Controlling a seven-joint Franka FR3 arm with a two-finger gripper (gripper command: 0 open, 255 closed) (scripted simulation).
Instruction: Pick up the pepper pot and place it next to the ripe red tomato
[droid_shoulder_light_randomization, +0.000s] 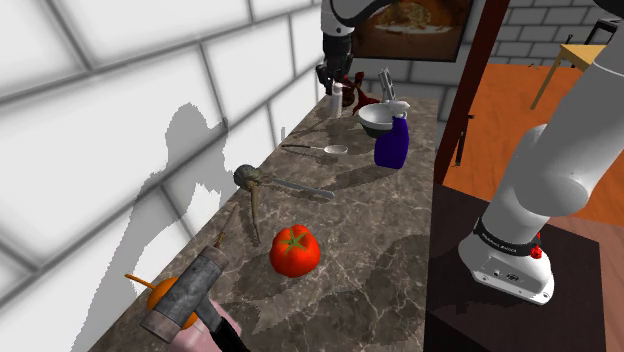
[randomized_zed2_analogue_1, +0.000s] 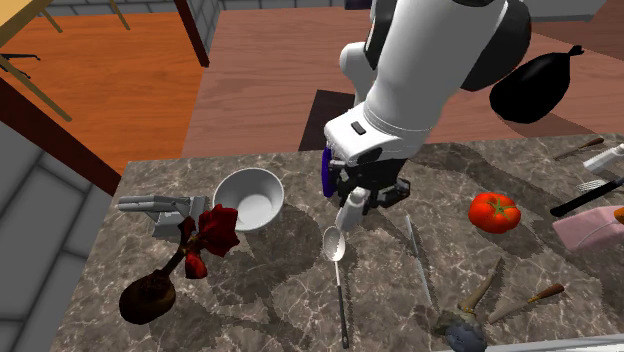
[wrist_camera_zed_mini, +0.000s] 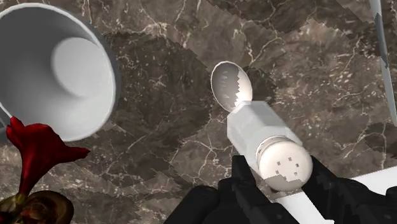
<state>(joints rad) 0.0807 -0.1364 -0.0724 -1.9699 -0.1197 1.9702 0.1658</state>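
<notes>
Above the spoon (randomized_zed2_analogue_1: 336, 243), at the bowl (randomized_zed2_analogue_1: 248, 197) end of the marbled desk (droid_shoulder_light_randomization: 385, 265), the white pepper pot (wrist_camera_zed_mini: 254, 127) is clasped between the black fingers (wrist_camera_zed_mini: 238, 181) of the gripper (wrist_camera_zed_mini: 282, 181), which close on its body just under the perforated cap. The carry should go high enough to pass over the cutlery. The pot should then be lowered beside the tomato (droid_shoulder_light_randomization: 295, 250), well apart down the desk, without nudging it. The arm is stretched far out with the wrist pointing down and the pot slightly tilted.

No legible text or labels
</notes>
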